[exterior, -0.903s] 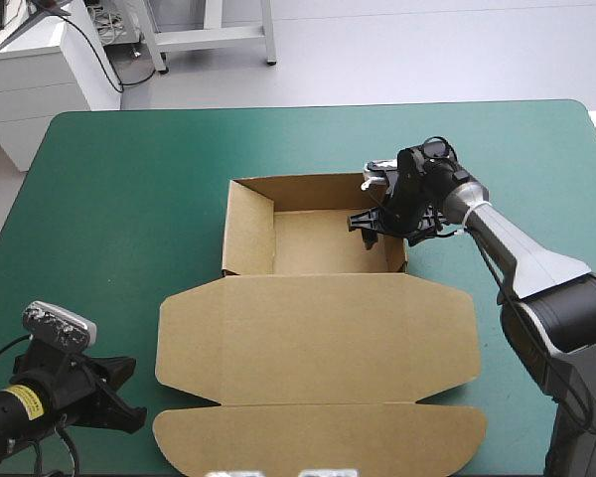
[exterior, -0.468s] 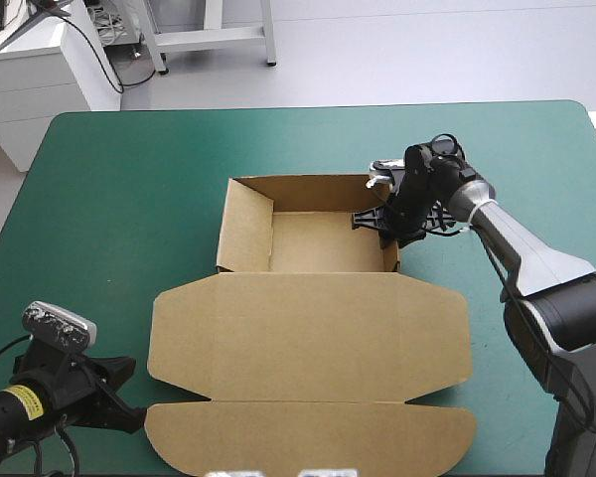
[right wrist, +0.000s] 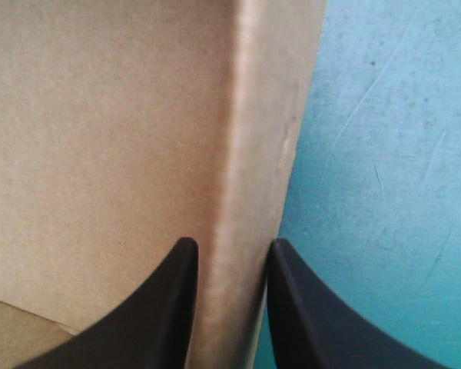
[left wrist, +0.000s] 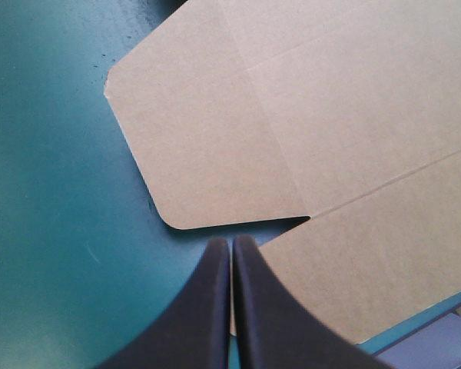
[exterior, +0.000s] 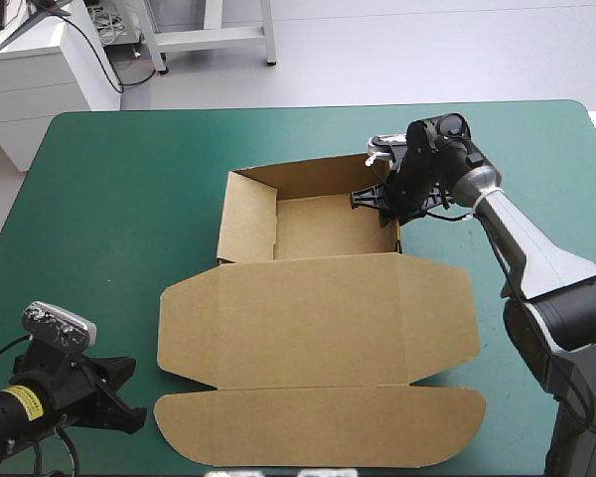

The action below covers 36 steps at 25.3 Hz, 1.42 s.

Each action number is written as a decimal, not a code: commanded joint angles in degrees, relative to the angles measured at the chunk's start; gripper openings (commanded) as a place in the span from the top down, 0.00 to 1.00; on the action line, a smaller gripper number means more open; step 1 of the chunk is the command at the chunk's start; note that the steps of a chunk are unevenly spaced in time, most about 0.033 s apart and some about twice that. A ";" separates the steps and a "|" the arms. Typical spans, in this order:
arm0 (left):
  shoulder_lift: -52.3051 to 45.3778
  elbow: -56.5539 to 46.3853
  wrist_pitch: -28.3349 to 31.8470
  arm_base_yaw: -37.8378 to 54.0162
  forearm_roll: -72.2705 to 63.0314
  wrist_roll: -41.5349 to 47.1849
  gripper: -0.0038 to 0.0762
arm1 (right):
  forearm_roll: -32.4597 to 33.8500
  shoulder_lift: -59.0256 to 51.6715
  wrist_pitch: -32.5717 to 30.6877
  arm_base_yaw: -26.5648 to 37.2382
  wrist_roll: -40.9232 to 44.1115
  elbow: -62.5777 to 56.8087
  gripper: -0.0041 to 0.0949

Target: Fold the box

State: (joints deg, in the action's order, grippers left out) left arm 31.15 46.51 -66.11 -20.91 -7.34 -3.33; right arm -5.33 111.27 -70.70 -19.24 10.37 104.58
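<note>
High view: box, lid nearward, runs left-right; right hand pinches its wall.

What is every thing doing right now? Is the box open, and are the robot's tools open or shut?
box: open tray, walls raised, lid lying flat.
right tool: shut on the box, clamped on the wall at the tray's far right corner.
left tool: shut, holding nothing, beside the lid's near left corner.
</note>
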 commanded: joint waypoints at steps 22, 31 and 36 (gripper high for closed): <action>0.40 1.34 1.81 -0.22 -1.27 0.36 0.96 | -2.25 -4.09 -0.95 0.23 -4.25 1.62 0.01; 0.40 1.34 1.86 -0.22 -1.27 0.36 0.96 | -0.04 -19.98 -0.95 0.23 -3.81 1.62 0.02; 0.40 1.34 1.64 -0.22 -1.27 0.36 0.96 | 2.81 -24.28 -0.95 0.23 -0.20 0.06 0.02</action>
State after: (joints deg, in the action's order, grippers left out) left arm 31.15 46.51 -67.29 -20.91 -7.52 -3.33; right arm -3.21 89.75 -71.42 -19.20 9.73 104.31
